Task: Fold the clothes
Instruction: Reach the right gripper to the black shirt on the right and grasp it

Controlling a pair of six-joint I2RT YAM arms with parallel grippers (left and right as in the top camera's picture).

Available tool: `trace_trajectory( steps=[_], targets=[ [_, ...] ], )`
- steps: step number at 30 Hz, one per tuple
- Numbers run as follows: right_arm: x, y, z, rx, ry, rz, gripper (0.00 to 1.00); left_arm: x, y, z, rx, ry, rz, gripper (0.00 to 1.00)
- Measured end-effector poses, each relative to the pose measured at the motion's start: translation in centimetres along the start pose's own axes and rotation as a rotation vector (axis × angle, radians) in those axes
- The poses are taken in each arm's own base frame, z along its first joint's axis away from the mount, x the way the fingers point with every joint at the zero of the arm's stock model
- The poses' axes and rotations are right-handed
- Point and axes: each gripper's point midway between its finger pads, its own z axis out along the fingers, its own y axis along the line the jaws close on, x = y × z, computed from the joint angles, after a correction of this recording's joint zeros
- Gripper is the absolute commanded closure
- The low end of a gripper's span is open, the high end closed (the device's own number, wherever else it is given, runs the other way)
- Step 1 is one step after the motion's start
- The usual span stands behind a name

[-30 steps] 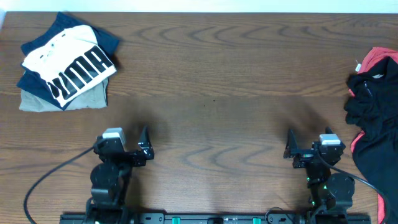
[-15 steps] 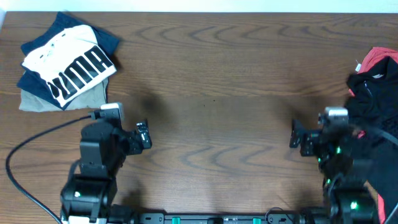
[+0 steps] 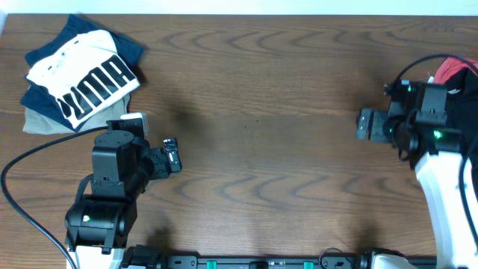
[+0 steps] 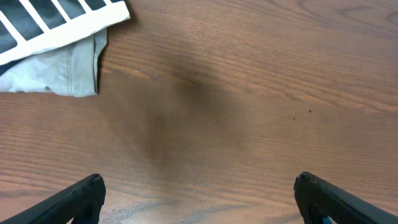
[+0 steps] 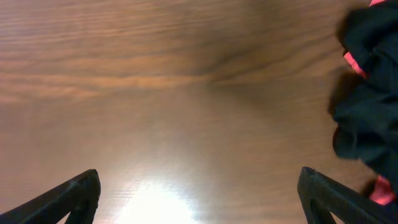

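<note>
1. Black T-shirt (image 5: 367, 112): it lies at the far right edge of the table (image 3: 254, 75), bunched into a crumpled heap. It rests against and partly over a red shirt (image 3: 457, 69). Slivers of red show along its left side in the right wrist view.
2. Orientation: no collar, sleeve or hem can be made out, so which way the garment points cannot be told. In the right wrist view, the visible part of the heap has its long axis along the table's right edge, running from the far side toward the robot. In the overhead view the right arm covers most of it.
3. Right gripper (image 5: 200, 199): the jaws stand wide apart with nothing between them. It hangs over bare wood just left of the heap, and neither fingertip touches the fabric.
4. Left gripper (image 4: 199, 202): the jaws are likewise spread wide and hold nothing. It is over bare wood on the left half of the table, well apart from the black T-shirt.
5. Other items: a stack of clothes sits at the far left corner.
   - A white PUMA shirt (image 3: 86, 78) is on top.
   - A navy garment (image 3: 127, 46) is under it.
   - A grey garment (image 3: 75, 119) is at the bottom, and its corner shows at the upper left of the left wrist view.
   - The left gripper is near this stack but clear of it.
</note>
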Motion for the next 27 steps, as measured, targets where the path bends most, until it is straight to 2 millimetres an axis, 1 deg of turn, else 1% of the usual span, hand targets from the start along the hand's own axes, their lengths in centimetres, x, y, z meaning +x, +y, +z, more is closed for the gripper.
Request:
trace_trajectory(
  steps=[2, 6, 10, 11, 13, 16, 18, 22, 25, 27],
  targets=[
    [-0.5, -1.8, 1.7, 0.044, 0.001, 0.043, 0.05, 0.0, 0.0, 0.0, 0.000, 0.001, 0.000, 0.02],
    [-1.9, -6.0, 4.2, 0.145, -0.038, 0.145, 0.15, 0.0, 0.0, 0.1, -0.001, 0.003, 0.000, 0.02],
    [-1.5, -8.9, 6.1, 0.221, -0.026, 0.205, 0.20, 0.0, 0.0, 0.1, -0.001, 0.003, 0.000, 0.02],
    [-1.3, -9.6, 6.7, 0.241, -0.018, 0.217, 0.23, 0.1, 0.0, 0.1, -0.001, 0.004, 0.000, 0.02],
    [-0.7, -10.6, 7.6, 0.265, 0.002, 0.236, 0.28, 0.0, 0.0, 0.1, -0.001, 0.003, 0.000, 0.02],
    [0.3, -12.1, 8.9, 0.310, 0.031, 0.267, 0.27, 0.0, 0.0, 0.1, -0.001, 0.003, 0.000, 0.02],
    [0.9, -13.2, 9.5, 0.352, 0.042, 0.301, 0.25, 0.0, 0.0, 0.1, -0.001, 0.003, 0.000, 0.02],
    [1.5, -14.8, 10.4, 0.409, 0.046, 0.351, 0.27, 0.0, 0.0, 0.1, -0.001, 0.003, 0.000, 0.02],
    [2.1, -15.8, 10.9, 0.442, 0.053, 0.393, 0.37, 0.0, 0.0, 0.1, -0.001, 0.003, 0.000, 0.02],
    [2.2, -16.3, 11.2, 0.457, 0.047, 0.417, 0.42, 0.0, 0.0, 0.1, -0.001, 0.003, 0.000, 0.02]
  ],
)
